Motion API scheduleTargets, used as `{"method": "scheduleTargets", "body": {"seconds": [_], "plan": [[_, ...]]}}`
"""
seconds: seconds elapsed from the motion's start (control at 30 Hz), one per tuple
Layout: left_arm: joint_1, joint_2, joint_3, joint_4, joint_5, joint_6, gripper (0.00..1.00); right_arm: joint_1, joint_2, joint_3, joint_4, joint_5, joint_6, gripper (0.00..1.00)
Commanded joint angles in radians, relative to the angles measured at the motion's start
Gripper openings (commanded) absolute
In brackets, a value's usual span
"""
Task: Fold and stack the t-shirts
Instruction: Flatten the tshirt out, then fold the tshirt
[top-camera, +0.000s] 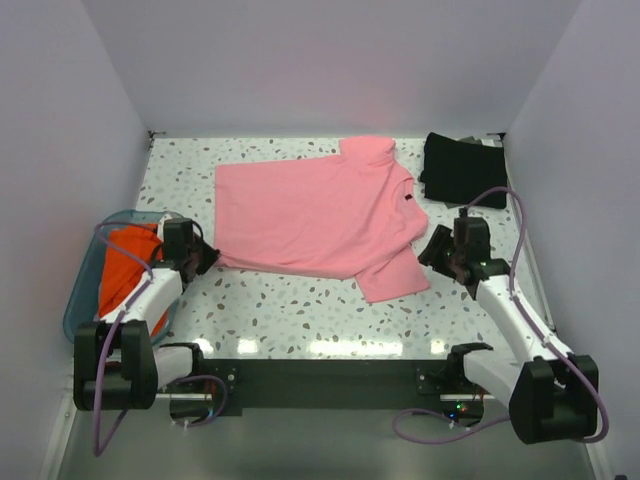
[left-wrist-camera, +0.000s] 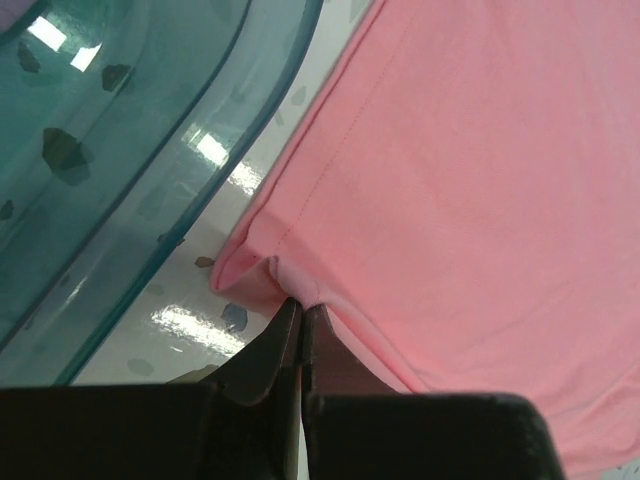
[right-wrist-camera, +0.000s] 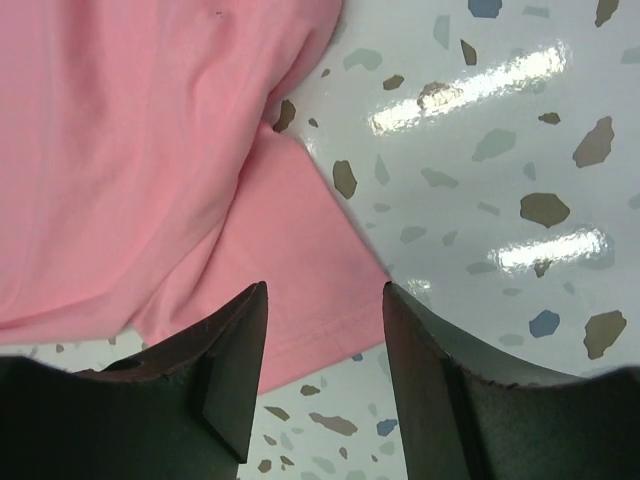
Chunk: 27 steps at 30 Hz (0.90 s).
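A salmon-pink t-shirt (top-camera: 310, 215) lies spread flat in the middle of the speckled table, with its dark neck label at the right. A black t-shirt (top-camera: 460, 168) lies folded at the back right. My left gripper (top-camera: 205, 258) is at the shirt's near left hem corner. In the left wrist view it (left-wrist-camera: 300, 303) is shut on a pinch of the pink hem (left-wrist-camera: 250, 270). My right gripper (top-camera: 440, 250) is open beside the near right sleeve. In the right wrist view it (right-wrist-camera: 325, 287) hovers over the sleeve's hem (right-wrist-camera: 300, 330), holding nothing.
A translucent blue tub (top-camera: 85, 275) holding orange cloth (top-camera: 125, 275) stands at the left edge, close to my left arm; its wall fills the upper left of the left wrist view (left-wrist-camera: 120, 150). White walls enclose the table on three sides.
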Motion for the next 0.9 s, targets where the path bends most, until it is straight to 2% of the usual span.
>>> {"method": "scheduleTargets", "body": {"seconds": [0.0,0.23,0.63,0.73,0.77,0.8,0.87], "plan": [[0.006,-0.007,0.003,0.01,-0.026,-0.009,0.0,0.002,0.087,0.067,0.033,0.064,0.019,0.53],[0.007,-0.003,-0.01,0.022,-0.012,-0.008,0.0,0.005,0.187,-0.019,0.105,0.089,0.067,0.51],[0.006,0.006,-0.033,0.034,-0.008,-0.017,0.0,0.077,0.115,-0.103,0.076,0.17,0.202,0.47],[0.004,0.004,-0.045,0.037,0.0,-0.018,0.0,0.079,0.145,-0.105,0.091,0.17,0.214,0.39],[0.006,0.001,-0.048,0.034,-0.003,-0.018,0.0,0.079,0.147,-0.103,0.092,0.167,0.218,0.34],[0.006,0.0,-0.051,0.034,-0.006,-0.015,0.0,0.08,0.147,-0.106,0.094,0.161,0.223,0.26],[0.006,-0.007,-0.06,0.028,-0.008,-0.014,0.0,0.079,0.132,-0.112,0.088,0.15,0.226,0.18]]}}
